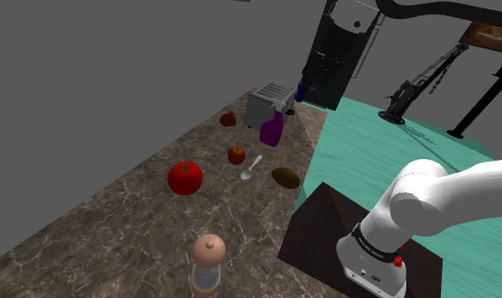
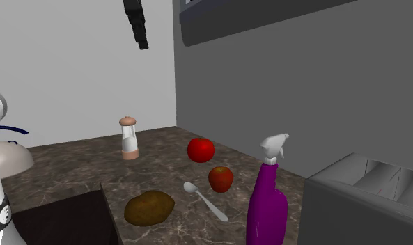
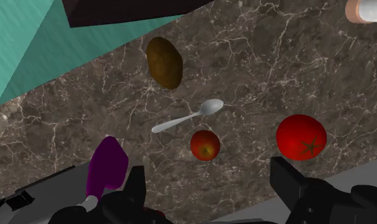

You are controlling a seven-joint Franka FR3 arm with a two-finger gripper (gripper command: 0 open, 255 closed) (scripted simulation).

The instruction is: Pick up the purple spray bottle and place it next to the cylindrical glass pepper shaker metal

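The purple spray bottle [image 1: 272, 129] with a white trigger head stands upright on the marble counter, just in front of the grey toaster [image 1: 270, 103]. It also stands at the second exterior view's lower right [image 2: 267, 207]. The pepper shaker [image 1: 206, 264], clear-bodied with a tan rounded cap, stands far off at the counter's near end [image 2: 129, 138]. My black gripper [image 3: 212, 191] hangs open high above the counter with nothing between its fingers [image 2: 141, 38]. Seen from the wrist, the bottle [image 3: 107, 164] lies just outside one finger [image 3: 136, 184], and the shaker [image 3: 368, 9] is far away.
Between bottle and shaker lie a red apple [image 1: 236, 155], a spoon [image 1: 251, 168], a brown potato [image 1: 285, 177] and a red tomato [image 1: 185, 178]. A small dark-red fruit [image 1: 228, 118] sits beside the toaster. The counter ends at a teal floor [image 1: 367, 144]; the dark stand [image 1: 325, 224] adjoins it.
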